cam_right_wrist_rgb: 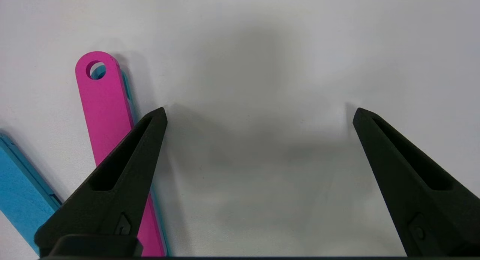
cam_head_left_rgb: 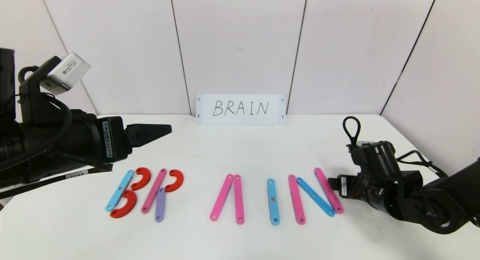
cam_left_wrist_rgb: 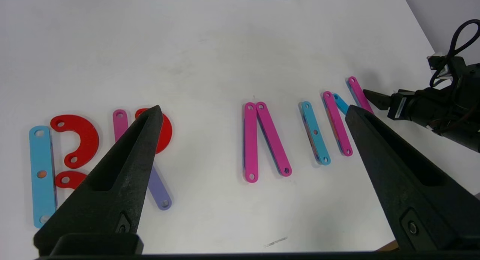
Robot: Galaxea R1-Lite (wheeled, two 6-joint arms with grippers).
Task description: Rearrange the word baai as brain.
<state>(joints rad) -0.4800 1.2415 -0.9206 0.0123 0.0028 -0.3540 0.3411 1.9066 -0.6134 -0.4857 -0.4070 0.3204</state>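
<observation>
White table, card at far edge. Plastic letters span near centre; A lacks crossbar. Our left gripper hovers spread above R; right gripper spread beside N's pink strip. Risk: finger nudges N askew.

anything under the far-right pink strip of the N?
Yes. In the right wrist view a blue strip shows through the pink strip's end hole and along its edge. The pink strip covers the rest.
</observation>
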